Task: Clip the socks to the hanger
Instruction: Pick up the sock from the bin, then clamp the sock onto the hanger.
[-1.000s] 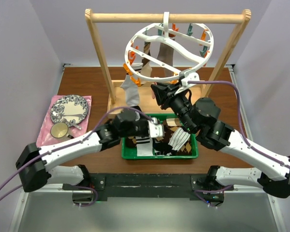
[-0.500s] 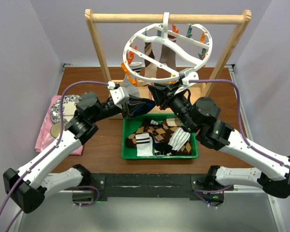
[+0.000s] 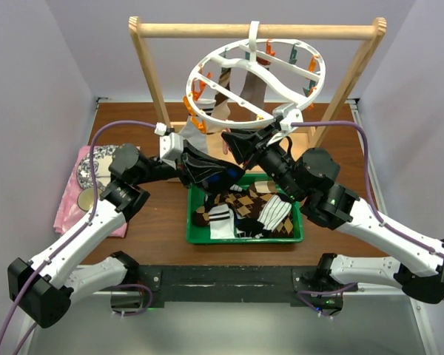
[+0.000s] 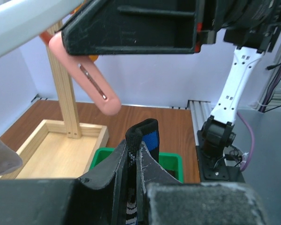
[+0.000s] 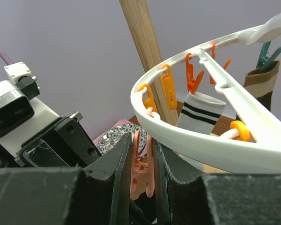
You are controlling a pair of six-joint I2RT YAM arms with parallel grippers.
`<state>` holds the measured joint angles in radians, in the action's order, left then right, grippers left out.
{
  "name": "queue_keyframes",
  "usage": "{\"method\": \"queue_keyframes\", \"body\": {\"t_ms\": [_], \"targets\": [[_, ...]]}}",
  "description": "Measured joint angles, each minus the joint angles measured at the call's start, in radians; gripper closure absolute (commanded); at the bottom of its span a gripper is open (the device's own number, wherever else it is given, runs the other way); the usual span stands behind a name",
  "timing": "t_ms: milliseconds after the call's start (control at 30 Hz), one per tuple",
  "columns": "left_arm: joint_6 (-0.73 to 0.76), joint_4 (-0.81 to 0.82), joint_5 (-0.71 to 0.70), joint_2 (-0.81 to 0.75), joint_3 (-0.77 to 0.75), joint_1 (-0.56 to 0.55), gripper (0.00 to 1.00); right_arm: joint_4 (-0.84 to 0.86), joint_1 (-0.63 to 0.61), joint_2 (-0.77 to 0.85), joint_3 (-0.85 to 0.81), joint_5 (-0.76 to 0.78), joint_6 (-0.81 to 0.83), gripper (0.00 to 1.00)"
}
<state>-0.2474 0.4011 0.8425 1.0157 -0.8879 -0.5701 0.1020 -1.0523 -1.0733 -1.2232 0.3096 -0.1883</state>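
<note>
The white ring hanger (image 3: 260,80) hangs by its hook from the wooden bar. My right gripper (image 3: 232,143) is shut on a salmon peg (image 5: 140,174) under the ring's near rim (image 5: 202,141). My left gripper (image 3: 216,172) is shut on a black-white-blue sock (image 4: 149,135), held upright just left of and below that peg (image 4: 87,76). In the left wrist view the sock's cuff stands out above the left gripper (image 4: 134,157). More socks (image 3: 260,214) lie in the green bin (image 3: 244,238). A white striped sock (image 5: 204,110) and a brown-beige one (image 5: 261,80) hang from the ring.
The light wooden frame (image 3: 255,28) stands at the back, its posts either side of the ring and its tray base (image 4: 51,151) behind the bin. A patterned plate (image 3: 96,164) and a cup (image 3: 91,198) sit on a pink cloth (image 3: 72,214) at left.
My left arm has lifted the black-white-blue sock out of the green bin and carried it up and back to the peg. My right gripper has stayed on the peg.
</note>
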Motion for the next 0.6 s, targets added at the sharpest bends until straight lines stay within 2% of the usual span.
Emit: {"method": "queue_keyframes", "body": {"t_ms": [600], "targets": [[-0.076,0.141,0.089,-0.026,0.058,0.071,1.0,0.023,0.013,0.0,-0.002,-0.064,-0.029,1.0]]}}
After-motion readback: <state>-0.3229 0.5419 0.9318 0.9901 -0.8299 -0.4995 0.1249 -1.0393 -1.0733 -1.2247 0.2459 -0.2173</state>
